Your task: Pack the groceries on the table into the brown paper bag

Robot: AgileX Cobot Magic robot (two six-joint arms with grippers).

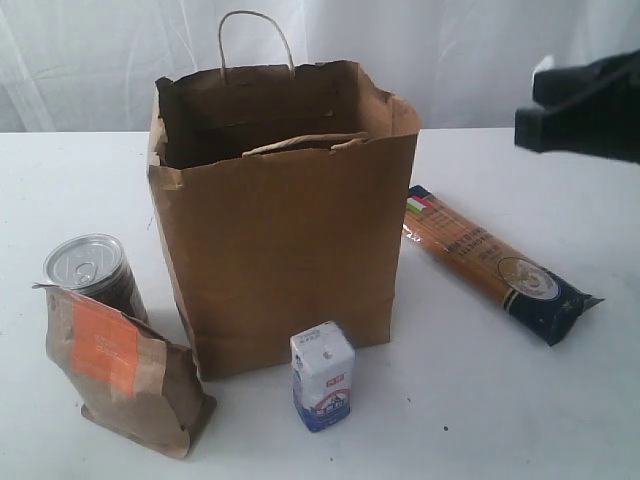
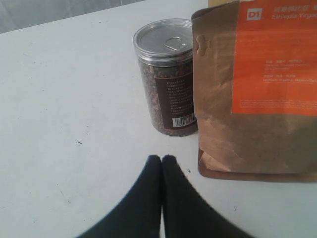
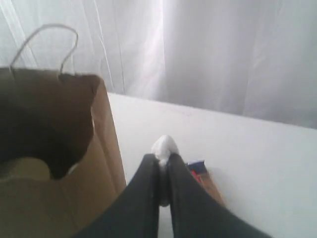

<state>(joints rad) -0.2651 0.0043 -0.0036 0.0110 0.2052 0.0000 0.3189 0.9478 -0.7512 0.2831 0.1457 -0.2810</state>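
A white curtain hangs behind the plain white table, which carries five things, one of each. The largest is the brown paper bag. It stands upright with its mouth open to the top, one of its two loop handles raised at the far rim and the other folded in at the near rim. It sits beside and below the right gripper, whose jaws are pressed together and hang in the air level with the bag's mouth and apart from it. A small white blur shows at their tips, and what it is cannot be told. Next is the long spaghetti packet, lying flat below those jaws. Its long axis runs diagonally: the green, white and red striped end points toward the bag and the dark blue end, with a round emblem, points away. Its writing is too small to read. The small kraft pouch stands upright ahead of the left gripper, whose jaws are also closed tight and empty, low over the table. The pouch's orange label reads "D1" and a line beginning "Ethiopia". The silver-topped can stands upright just beside the pouch, farther ahead of those tips, with a pull-tab lid, a dark label and a barcode. Smallest is the white-blue carton, upright in front of the bag and well apart from both jaws, its print unreadable.
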